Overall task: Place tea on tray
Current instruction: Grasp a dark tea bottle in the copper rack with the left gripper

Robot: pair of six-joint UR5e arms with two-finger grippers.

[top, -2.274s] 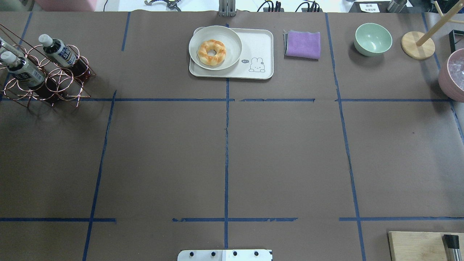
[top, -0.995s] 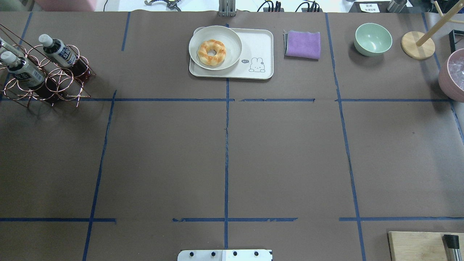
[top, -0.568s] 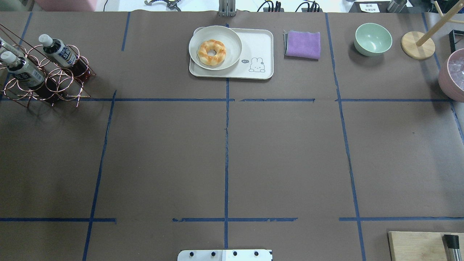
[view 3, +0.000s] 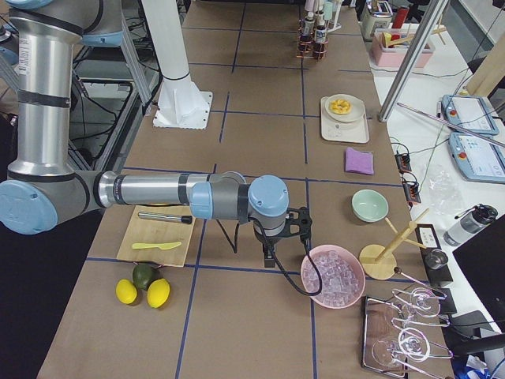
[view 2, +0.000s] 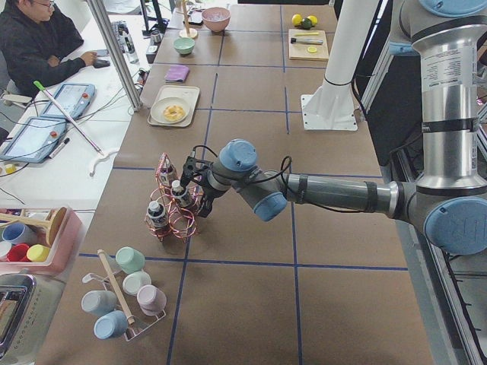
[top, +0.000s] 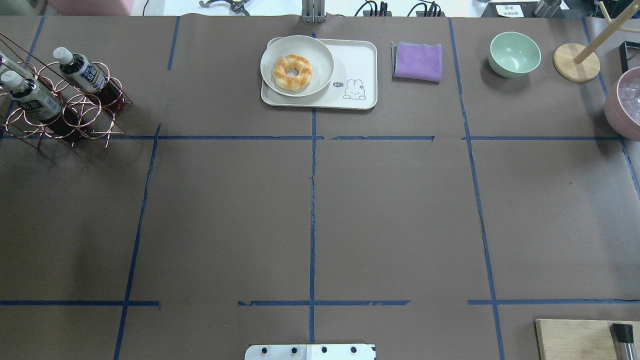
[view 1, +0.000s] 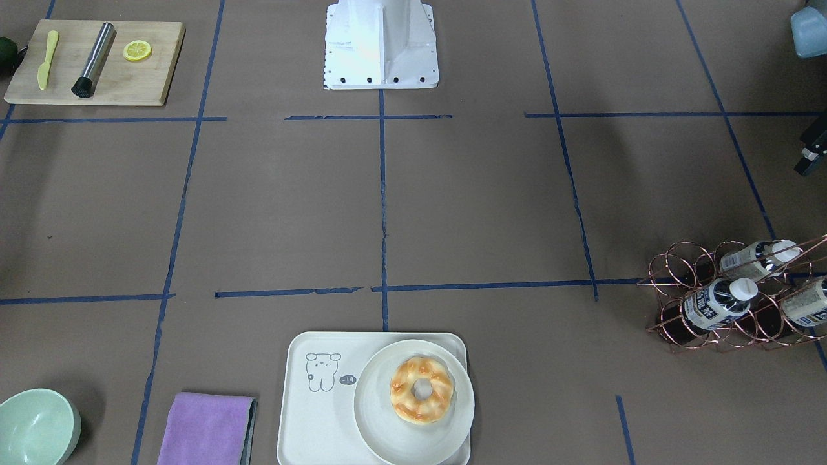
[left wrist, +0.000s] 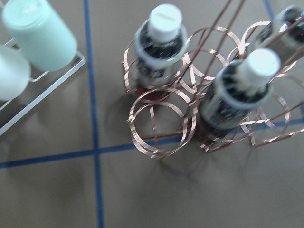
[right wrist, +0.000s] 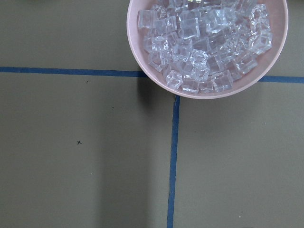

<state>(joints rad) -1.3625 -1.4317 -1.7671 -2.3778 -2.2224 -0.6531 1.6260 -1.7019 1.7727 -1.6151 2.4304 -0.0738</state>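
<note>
i see the tea (left wrist: 160, 45) leaning in the copper wire rack (left wrist: 161, 91) on the table's far left with two other bottles, well apart from the tray (top: 357, 60), which carries a plate (top: 320, 60) with a doughnut (top: 291, 73). my left gripper (view 2: 190, 171) hangs just beside the rack, and my right gripper (view 3: 293, 229) hangs near the pink bowl of ice (right wrist: 209, 94). for both, the fingers are apart.

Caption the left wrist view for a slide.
Tea bottles in a copper wire rack, mint cups on a white rack alongside.
</note>
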